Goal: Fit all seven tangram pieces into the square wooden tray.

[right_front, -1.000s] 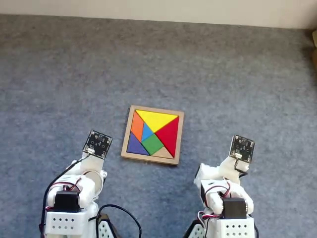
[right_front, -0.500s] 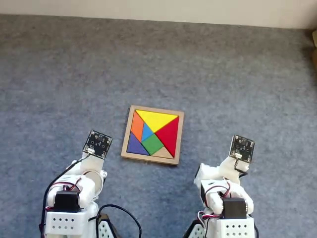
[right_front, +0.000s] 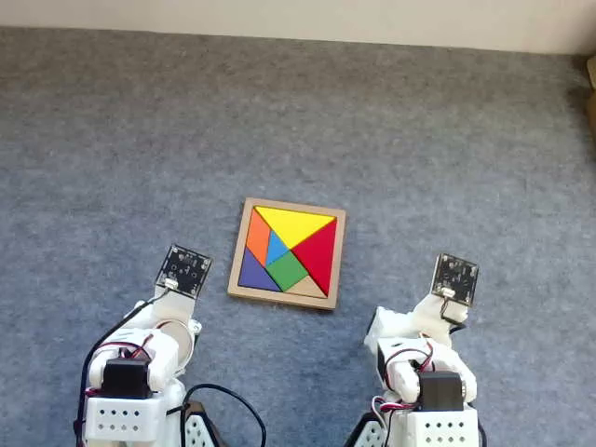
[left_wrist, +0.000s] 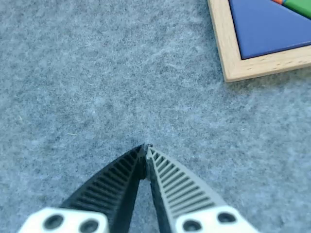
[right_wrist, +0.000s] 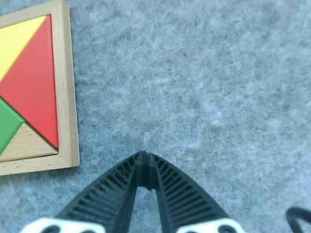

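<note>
Now, tray point(right_front: 291, 204): flat on the grey carpet point(right_front: 419, 140), in front of both arms, coloured pieces point(right_front: 296, 226) inside.
Left gripper point(left_wrist: 146, 147): pinched together, holding nothing, near the tray's corner.
Right gripper point(right_wrist: 145, 155): pinched together, holding nothing, beside the tray.

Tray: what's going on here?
Nothing is being handled. The tray sits on the carpet with six coloured pieces in it. The tan triangle by one corner could be a seventh piece or bare base; can't tell. Left pincer and right pincer are shut and empty, one each side of the tray, apart from it.
</note>
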